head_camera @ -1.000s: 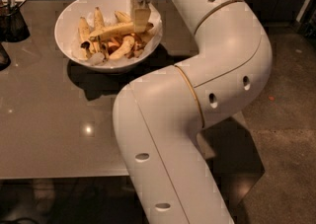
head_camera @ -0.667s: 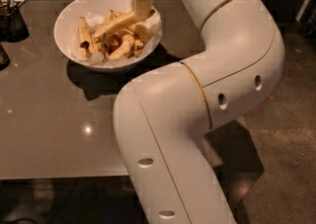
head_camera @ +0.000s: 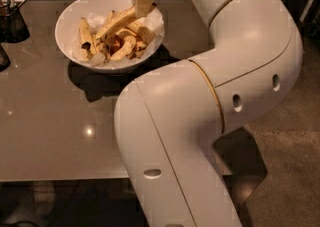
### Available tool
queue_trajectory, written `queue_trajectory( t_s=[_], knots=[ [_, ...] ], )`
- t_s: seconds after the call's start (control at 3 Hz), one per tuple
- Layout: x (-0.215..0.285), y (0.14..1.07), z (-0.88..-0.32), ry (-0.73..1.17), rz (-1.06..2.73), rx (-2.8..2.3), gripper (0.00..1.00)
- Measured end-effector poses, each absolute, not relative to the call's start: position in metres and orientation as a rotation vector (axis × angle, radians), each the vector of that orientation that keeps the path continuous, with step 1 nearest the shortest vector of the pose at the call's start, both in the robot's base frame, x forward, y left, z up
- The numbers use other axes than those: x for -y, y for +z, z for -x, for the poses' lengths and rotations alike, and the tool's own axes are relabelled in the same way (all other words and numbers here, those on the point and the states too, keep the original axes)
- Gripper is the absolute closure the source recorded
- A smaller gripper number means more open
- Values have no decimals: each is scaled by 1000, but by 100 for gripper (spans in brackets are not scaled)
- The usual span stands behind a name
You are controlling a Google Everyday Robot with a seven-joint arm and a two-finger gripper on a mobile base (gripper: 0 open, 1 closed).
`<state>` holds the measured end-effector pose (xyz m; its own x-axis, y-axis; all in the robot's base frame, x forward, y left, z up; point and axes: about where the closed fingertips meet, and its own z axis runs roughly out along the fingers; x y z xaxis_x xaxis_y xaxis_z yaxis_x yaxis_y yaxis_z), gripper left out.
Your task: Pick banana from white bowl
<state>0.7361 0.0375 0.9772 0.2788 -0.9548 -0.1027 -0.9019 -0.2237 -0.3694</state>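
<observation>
You have one arm (head_camera: 215,96) and one gripper (head_camera: 143,11), so there is no choice of side. The gripper hangs over the far right part of the white bowl (head_camera: 69,18), just inside its rim. Its jaws look clenched on the right end of the banana (head_camera: 117,22).

That banana is the relation to watch. Its long axis runs from lower left to upper right across the bowl. The right end is tilted up into the jaws, and the left end dips toward the other fruit near the middle of the bowl. So the body of the banana lies left of and below the jaws, not under them. Judge your lift by that: a straight rise should let the low end swing and drag across the pile.

Count what you have: one long banana and one bowl on the table (head_camera: 50,116). At least three shorter bananas or pieces (head_camera: 125,48) lie under and beside it, though you cannot tell the exact number. One dark mesh cup (head_camera: 14,23) stands well apart at the left edge.
</observation>
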Motion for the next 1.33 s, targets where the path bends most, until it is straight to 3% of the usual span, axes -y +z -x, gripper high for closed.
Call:
queue_trajectory(
  t_s=[1.33],
  knots=[
    [-45,1039,-721,-210,2088,-1526,100]
  ],
)
